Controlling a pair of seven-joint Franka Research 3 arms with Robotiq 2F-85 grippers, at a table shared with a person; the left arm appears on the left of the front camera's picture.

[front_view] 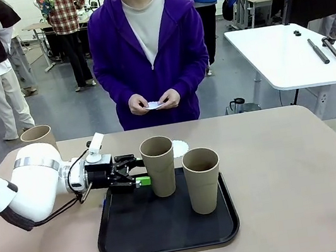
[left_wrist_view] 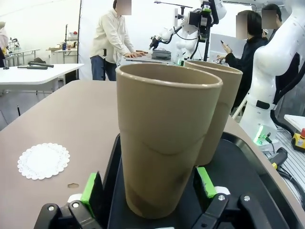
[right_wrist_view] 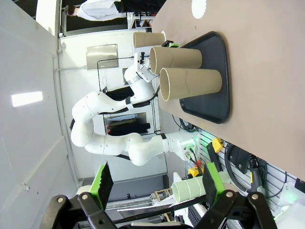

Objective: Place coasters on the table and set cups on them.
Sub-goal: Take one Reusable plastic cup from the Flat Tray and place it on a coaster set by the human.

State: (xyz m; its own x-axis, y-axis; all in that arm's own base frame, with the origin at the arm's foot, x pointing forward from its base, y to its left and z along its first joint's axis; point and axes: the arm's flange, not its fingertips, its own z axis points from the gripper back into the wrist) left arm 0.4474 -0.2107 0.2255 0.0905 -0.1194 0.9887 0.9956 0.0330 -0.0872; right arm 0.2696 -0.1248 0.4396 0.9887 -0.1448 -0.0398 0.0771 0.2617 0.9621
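Two tan cups stand on a black tray (front_view: 129, 244). My left gripper (front_view: 138, 171) is open just left of the left cup (front_view: 159, 166). In the left wrist view that cup (left_wrist_view: 167, 138) stands between the green pads (left_wrist_view: 90, 188), with the second cup (left_wrist_view: 224, 105) right behind it. A third cup (front_view: 37, 138) stands on the table (front_view: 291, 177) at the far left. One white coaster (front_view: 180, 145) lies on the table behind the tray, and the coaster (left_wrist_view: 43, 161) also lies left of the tray in the left wrist view. The person holds another coaster (front_view: 155, 105) in both hands. My right gripper (right_wrist_view: 157, 183) is open and holds nothing, well off the tray (right_wrist_view: 217, 71).
The person in a purple hoodie stands at the far edge. A white table (front_view: 284, 50) with black rods is at the back right. The tabletop right of the tray is bare.
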